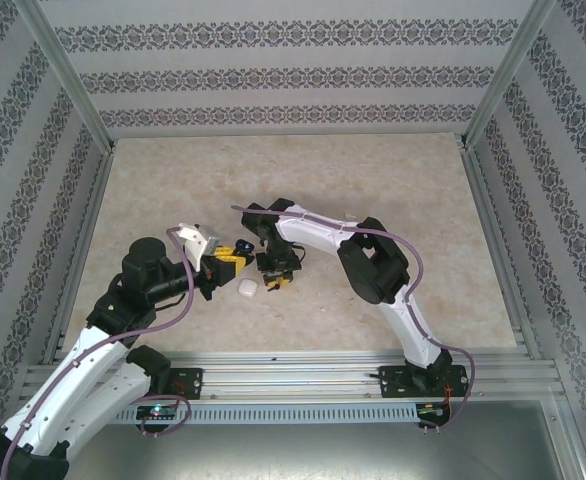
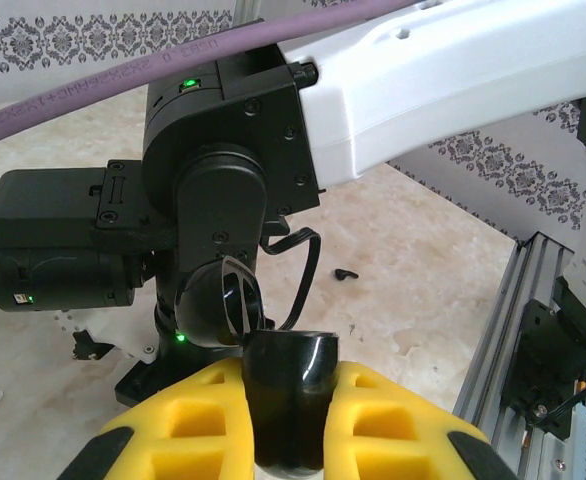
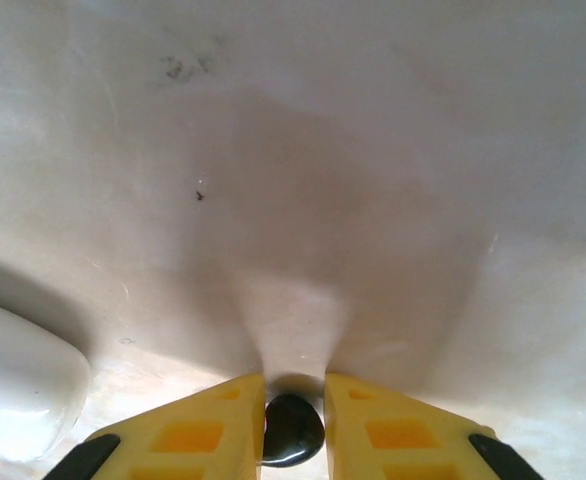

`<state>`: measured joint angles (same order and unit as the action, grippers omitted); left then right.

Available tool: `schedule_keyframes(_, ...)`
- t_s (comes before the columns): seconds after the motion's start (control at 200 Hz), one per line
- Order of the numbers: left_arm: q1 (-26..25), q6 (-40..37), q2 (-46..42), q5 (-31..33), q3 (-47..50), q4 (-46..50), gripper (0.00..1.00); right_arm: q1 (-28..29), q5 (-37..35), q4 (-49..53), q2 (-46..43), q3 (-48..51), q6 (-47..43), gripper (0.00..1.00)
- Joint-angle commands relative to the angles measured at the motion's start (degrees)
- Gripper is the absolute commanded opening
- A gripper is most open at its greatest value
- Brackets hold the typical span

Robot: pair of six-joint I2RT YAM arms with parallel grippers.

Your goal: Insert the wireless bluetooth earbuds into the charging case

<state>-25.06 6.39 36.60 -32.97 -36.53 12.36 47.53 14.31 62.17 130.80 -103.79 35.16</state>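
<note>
While I watch from the overhead camera, a white object (image 1: pixel 246 290) lies flat on the pale table (image 1: pixel 393 200), a small glossy white pebble. I take every other position from it.

The left gripper (image 1: pixel 235 253) sits just beyond the white object and slightly to its left, near it but not touching. In the left wrist camera its yellow fingers (image 2: pixel 198 415) are drawn together and clamped on the open, glossy black charging case, which stands up between them with its rounded top catching the light. Past that case I see the black wrist joint of the right arm (image 2: pixel 223 180), and farther out a tiny black scrap (image 2: pixel 346 272) lying loose on the table.

The right gripper (image 1: pixel 276 280) is just beside the white object on its right, pointed steeply down at the table. From the right wrist camera the object shows as a smooth white curve at the lower left edge, close to the left-hand yellow finger (image 3: pixel 208 435) with a strip of table between them. The two fingers stand close together, pressed against either side of an earbud (image 3: pixel 293 430), a shiny black oval that fills the narrow gap at the tips. It is down at table level, to the right of the white object and clear of it.
</note>
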Motion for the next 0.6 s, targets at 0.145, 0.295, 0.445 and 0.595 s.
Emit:
schedule_keyframes(0.145, 0.3, 0.4, -0.9, -1.4, 0.9, -4.4, 0.00, 0.9, -2.8, 4.2, -0.7, -1.1, -3.2, 0.33)
schedule_keyframes(0.295, 0.3, -0.2, -1.1, -1.4, 0.6, -3.2, 0.00, 0.3, -1.2, 0.5, -5.0, 2.7, 2.4, 0.44)
schedule_keyframes(0.445, 0.4, -0.4, -2.3, -1.5, 1.0, -1.7, 0.00, 0.3, 3.4, -10.5, -11.1, 10.6, 10.3, 0.47)
schedule_keyframes(0.595, 0.4, -0.3, -3.4, -1.7, 1.4, -0.7, 0.00, 0.5, 3.2, -11.9, -11.2, 11.7, 11.5, 0.39)
